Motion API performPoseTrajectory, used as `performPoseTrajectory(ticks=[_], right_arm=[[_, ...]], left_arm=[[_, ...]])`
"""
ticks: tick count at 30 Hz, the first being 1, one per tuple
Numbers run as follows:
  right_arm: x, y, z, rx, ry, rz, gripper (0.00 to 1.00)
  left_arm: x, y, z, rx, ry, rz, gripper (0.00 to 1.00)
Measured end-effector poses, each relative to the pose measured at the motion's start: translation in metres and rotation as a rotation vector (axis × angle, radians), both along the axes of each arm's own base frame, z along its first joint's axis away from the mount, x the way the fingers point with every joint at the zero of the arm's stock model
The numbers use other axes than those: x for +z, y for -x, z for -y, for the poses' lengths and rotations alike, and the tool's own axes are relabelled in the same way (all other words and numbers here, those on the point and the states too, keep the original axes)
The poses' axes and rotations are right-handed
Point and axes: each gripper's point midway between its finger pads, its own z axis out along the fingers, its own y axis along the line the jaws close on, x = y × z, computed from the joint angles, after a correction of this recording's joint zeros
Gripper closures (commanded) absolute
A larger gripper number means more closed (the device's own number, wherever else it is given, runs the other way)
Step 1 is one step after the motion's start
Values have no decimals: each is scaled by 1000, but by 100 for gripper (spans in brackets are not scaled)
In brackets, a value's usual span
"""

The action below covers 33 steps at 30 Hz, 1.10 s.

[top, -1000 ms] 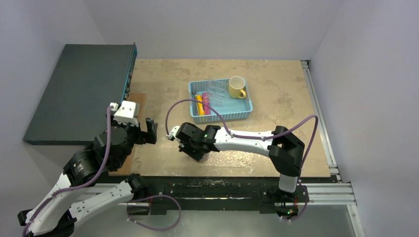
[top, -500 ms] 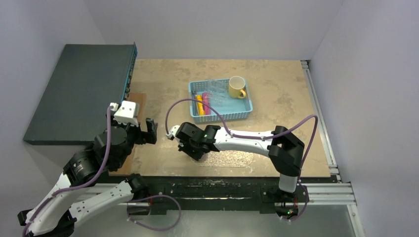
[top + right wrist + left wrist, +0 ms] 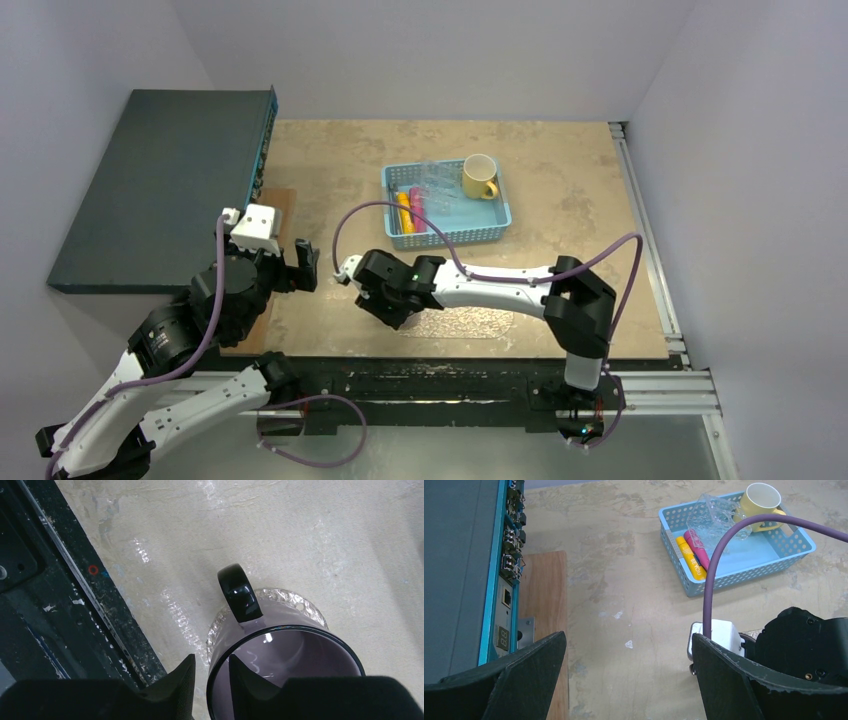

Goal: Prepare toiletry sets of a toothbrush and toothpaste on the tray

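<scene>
My right gripper (image 3: 211,660) straddles the wall of a purple mug (image 3: 280,650) with a black handle. One finger is inside, one outside, with a thin gap on each side. The mug stands on one end of the clear crinkled tray (image 3: 295,597), which lies near the table's front edge (image 3: 470,320). The gripper (image 3: 385,305) hides the mug in the top view. The yellow-orange tube (image 3: 689,557) and magenta tube (image 3: 698,547) lie in the blue basket (image 3: 704,587), beside pale translucent crinkled items (image 3: 714,517). I cannot make out toothbrushes among them. My left gripper (image 3: 629,640) is open and empty above bare table.
A yellow mug (image 3: 480,175) stands in the basket's (image 3: 445,235) right corner. A dark box with a blue edge (image 3: 160,180) fills the left, with a wooden board (image 3: 544,595) beside it. The right arm's purple cable (image 3: 711,575) arcs in front of the basket.
My right gripper has shifted very slightly left at the mug. The left arm has not moved.
</scene>
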Motion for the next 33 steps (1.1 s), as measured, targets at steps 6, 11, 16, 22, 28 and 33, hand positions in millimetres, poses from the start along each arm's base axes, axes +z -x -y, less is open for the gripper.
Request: performPoseTrajectory(ticks=[6, 11, 16, 22, 28, 33], right_arm=[[16, -4, 1, -13, -25, 31, 64], [49, -10, 4, -53, -91, 82, 63], [76, -21, 13, -109, -130, 148, 63], [83, -47, 37, -211, -98, 191, 63], [103, -101, 69, -388, -102, 253, 61], [128, -140, 89, -519, -131, 318, 60]], left_arm=[[0, 0, 0, 0, 1, 0, 4], [0, 0, 0, 0, 1, 0, 4], [0, 0, 0, 0, 1, 0, 4], [0, 0, 0, 0, 1, 0, 4], [0, 0, 0, 0, 1, 0, 4], [0, 0, 0, 0, 1, 0, 4]])
